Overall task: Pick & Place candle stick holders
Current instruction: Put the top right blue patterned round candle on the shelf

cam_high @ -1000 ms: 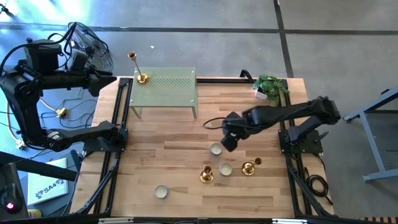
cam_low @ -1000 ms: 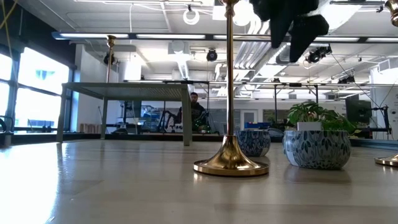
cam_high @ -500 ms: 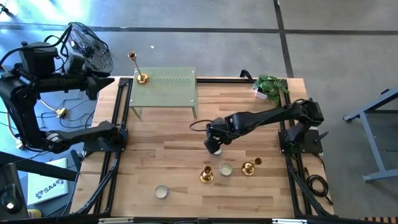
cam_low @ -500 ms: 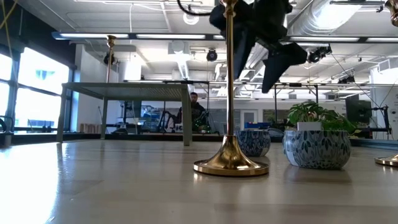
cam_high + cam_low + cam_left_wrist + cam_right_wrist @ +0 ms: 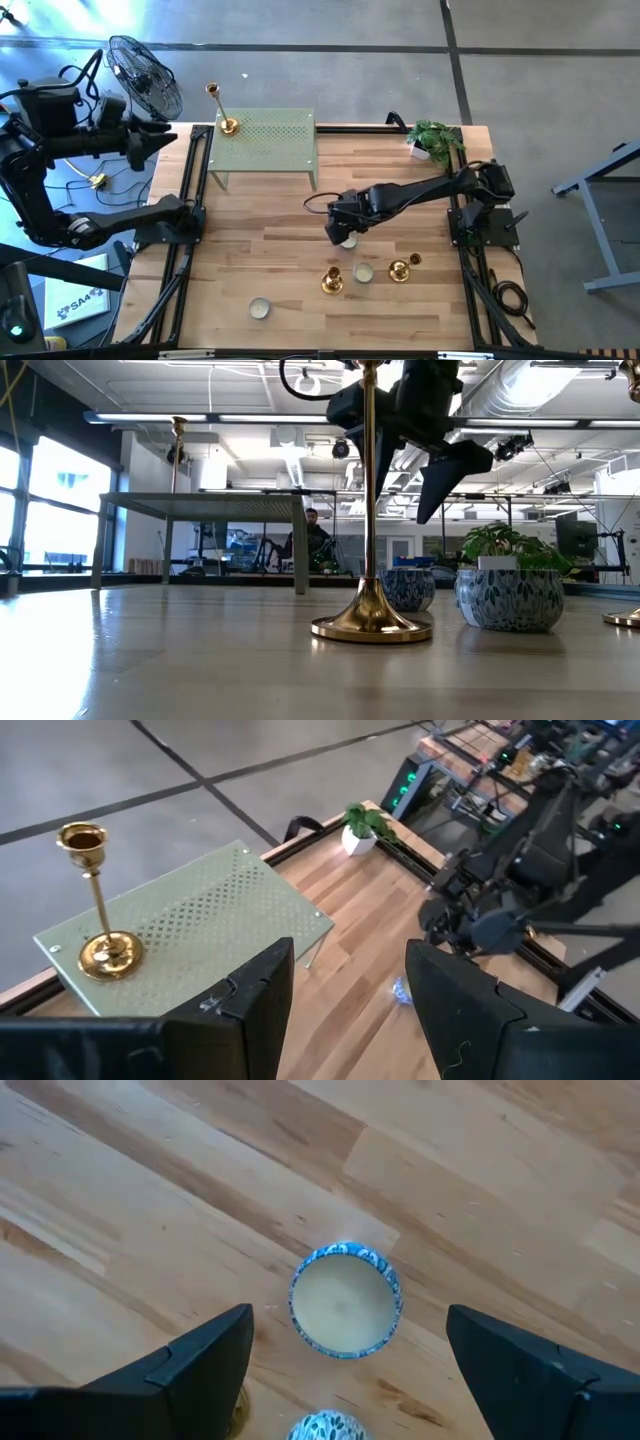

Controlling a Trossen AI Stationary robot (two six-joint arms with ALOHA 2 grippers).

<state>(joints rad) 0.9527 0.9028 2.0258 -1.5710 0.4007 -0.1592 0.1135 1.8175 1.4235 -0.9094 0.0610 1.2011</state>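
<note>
Right end effector hangs released, fingers spread, over a blue-patterned candle cup at frame centre. Left end effector released (parked off the table, upper left). One candlestick stands on the green shelf, upper left; two candlesticks stand on the table, lower centre.

- One piece of lettering is showing in the high view: a white sheet or box is lying on the floor beside the table's left edge, under the left arm's base, and it is carrying dark characters that look like "SA4"; what follows them is too small to read.
- Nothing else is reading as text: the tall candle stick holder, the green perforated shelf and the blue patterned candle tin are bearing no legible words, labels or numbers.
</note>
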